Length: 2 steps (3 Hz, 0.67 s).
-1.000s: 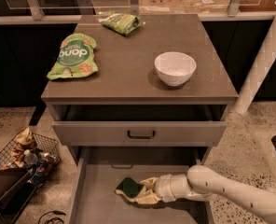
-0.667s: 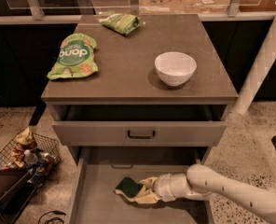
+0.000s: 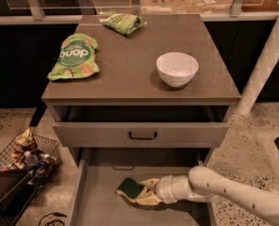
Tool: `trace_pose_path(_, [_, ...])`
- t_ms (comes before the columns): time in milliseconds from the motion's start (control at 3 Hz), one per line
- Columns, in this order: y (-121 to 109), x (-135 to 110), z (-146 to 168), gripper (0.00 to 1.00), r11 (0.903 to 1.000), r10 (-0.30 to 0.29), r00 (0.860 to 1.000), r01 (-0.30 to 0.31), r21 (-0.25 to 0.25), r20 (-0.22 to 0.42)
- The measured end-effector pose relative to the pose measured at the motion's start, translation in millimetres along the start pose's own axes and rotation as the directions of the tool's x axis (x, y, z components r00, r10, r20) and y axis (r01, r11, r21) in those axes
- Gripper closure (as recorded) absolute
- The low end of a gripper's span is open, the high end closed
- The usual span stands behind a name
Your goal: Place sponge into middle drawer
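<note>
— What has been altered over the last second?

— Only the gripper's jaws, which have been opened. The sponge (image 3: 129,187) is found at the same spot, low in the centre of the frame, and the gripper (image 3: 139,193) has not been shifted from it.

— Where is the sponge now?

— Inside the open middle drawer (image 3: 99,206), at the bottom of the frame, just over or on its grey floor (which of the two cannot be made out). It is being released by the gripper, green side turned up and to the left, with the arm (image 3: 224,192) reached in from the lower right.

— And what is meant by that for the task?

— The carrying is judged done, and the release is under way. Nothing on the surface (image 3: 130,74) above, the white bowl (image 3: 177,68) included, has been disturbed.
</note>
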State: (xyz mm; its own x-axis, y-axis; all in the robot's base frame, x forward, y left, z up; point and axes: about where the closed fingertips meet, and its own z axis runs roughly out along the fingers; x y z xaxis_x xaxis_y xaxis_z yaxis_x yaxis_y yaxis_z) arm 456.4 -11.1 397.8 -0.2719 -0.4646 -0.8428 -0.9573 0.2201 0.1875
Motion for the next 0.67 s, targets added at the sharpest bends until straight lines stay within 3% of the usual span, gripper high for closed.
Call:
trace_pose_path(333, [1.1, -0.3, 1.5, 0.11, 1.0, 0.0, 1.0, 0.0, -0.004, 0.001])
trace_pose_path(667, [2.0, -0.6, 2.8, 0.0, 1.0, 0.0, 1.0, 0.0, -0.006, 0.001])
